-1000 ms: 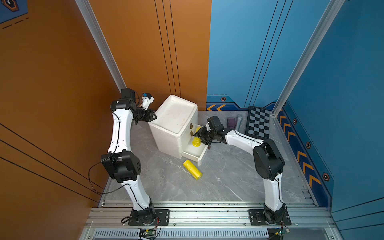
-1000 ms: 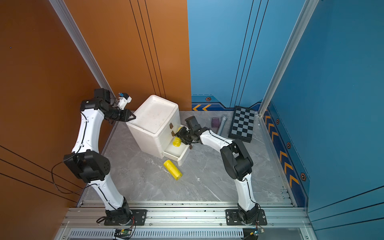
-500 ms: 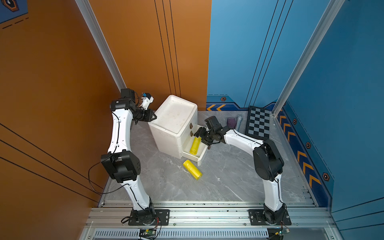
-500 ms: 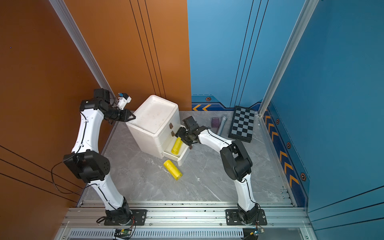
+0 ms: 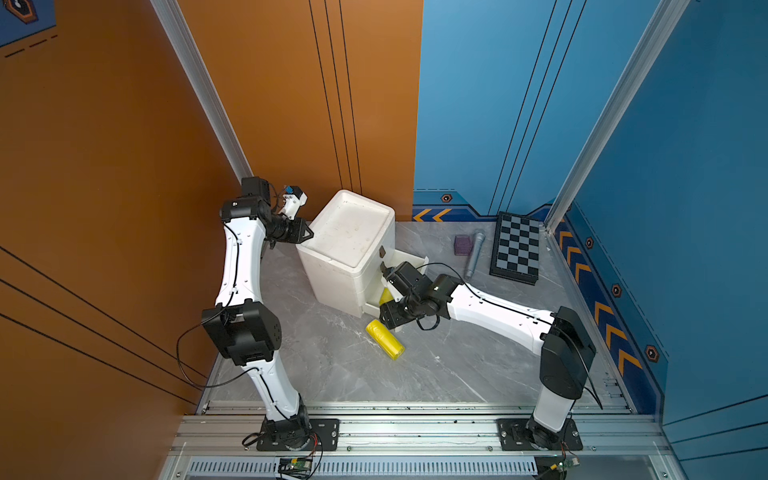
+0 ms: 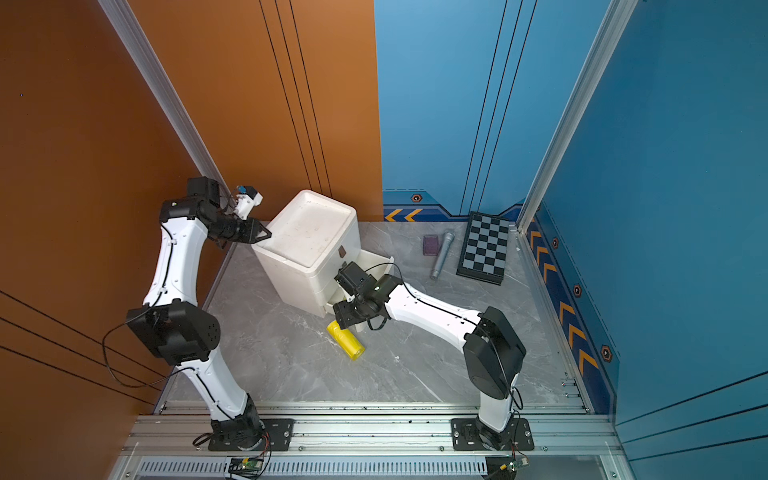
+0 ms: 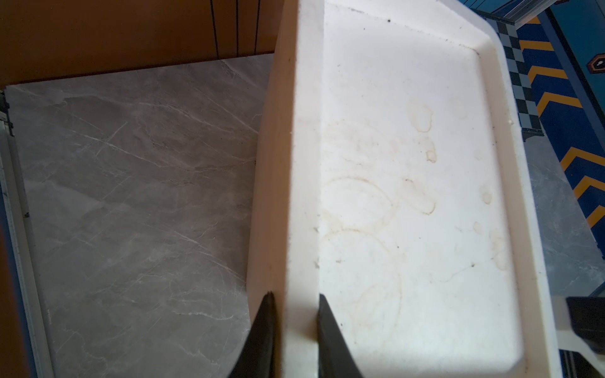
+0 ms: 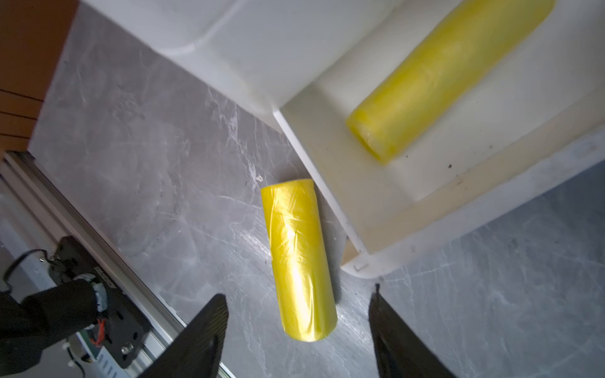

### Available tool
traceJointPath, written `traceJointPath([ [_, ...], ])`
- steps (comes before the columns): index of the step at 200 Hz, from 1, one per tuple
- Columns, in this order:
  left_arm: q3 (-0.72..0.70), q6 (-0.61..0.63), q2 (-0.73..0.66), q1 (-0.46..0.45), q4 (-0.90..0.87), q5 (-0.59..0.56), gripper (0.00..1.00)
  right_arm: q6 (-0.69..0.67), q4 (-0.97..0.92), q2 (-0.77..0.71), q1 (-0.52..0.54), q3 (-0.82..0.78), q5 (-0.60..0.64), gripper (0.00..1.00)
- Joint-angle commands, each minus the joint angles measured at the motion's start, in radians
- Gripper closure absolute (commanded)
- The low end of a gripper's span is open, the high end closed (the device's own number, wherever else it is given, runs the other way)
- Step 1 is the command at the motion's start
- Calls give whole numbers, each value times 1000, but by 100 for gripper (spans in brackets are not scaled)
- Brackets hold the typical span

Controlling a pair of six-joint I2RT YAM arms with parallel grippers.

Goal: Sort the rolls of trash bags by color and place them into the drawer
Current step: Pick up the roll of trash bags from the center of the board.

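L gripper (image 7: 295, 295) clamped, R gripper (image 8: 298, 291) wide

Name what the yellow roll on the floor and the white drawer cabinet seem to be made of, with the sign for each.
Yellow roll: thin plastic film, glossy; it shows wrinkles and a bright sheen. White drawer cabinet: likely moulded plastic, matt, though foam is possible; rounded edges, ring stains on its recessed top.

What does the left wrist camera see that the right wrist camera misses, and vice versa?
Left wrist only: the stained top of the white cabinet, the left gripper clamped on its rim, a chessboard. Right wrist only: the open right gripper above a yellow roll on the table, a second yellow roll lying in the open drawer. Both: the cabinet and the grey table.
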Motion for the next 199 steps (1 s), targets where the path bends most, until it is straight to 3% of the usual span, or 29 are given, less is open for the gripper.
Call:
traceJointPath([
  [1,55,-94,-99,5,35,218,100,-104,-74,19,12,-14,82,29],
  [74,52,-89,-106,4,34,209,100,-147,-59,141,89,23,92,28],
  [199,44,-86,-111,10,34,210,100,-157,22,276,93,74,38,31],
])
